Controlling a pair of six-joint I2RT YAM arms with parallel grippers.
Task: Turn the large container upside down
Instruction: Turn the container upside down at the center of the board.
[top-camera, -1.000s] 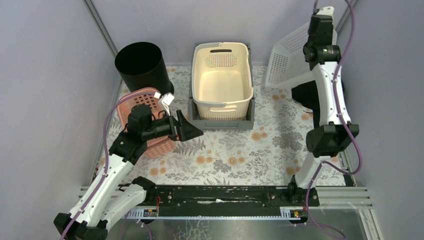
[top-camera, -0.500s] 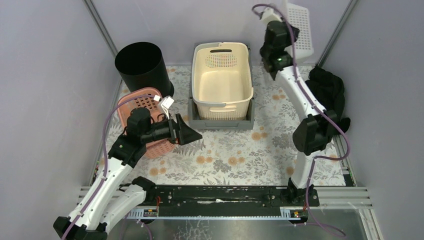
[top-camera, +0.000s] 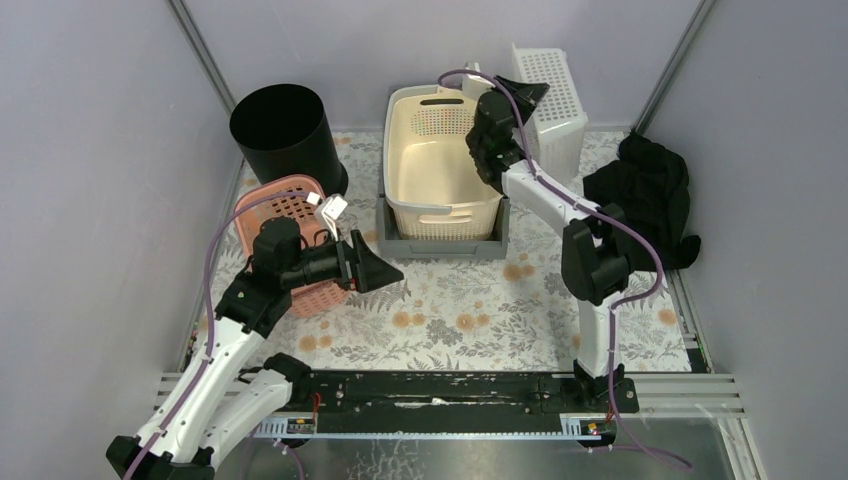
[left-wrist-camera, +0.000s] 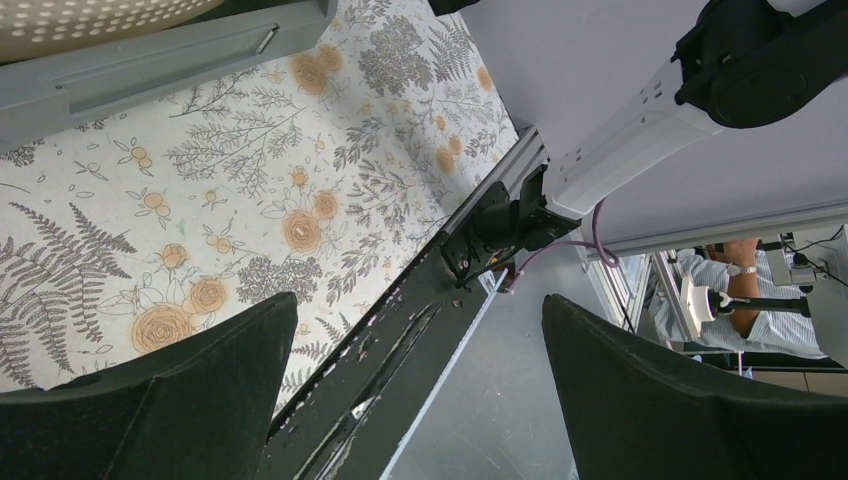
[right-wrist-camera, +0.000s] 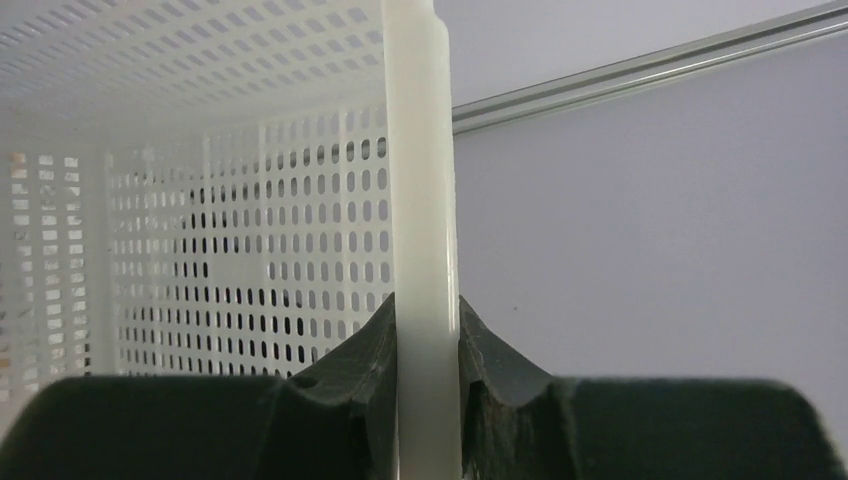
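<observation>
White perforated container (top-camera: 552, 95) tipped sideways, rim (right-wrist-camera: 425, 200) pinched in R gripper (right-wrist-camera: 428, 350); L gripper (left-wrist-camera: 420, 310) open.

Right fingers (top-camera: 528, 92) grip the white container (top-camera: 556, 88) beside the cream basket (top-camera: 440, 216)

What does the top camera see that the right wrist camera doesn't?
Only the top view shows the black bin, pink basket, cream basket, black cloth and the open left gripper. Only the right wrist view shows, close up, the fingers pinching the rim. Both show the white basket and the right gripper holding it.
</observation>
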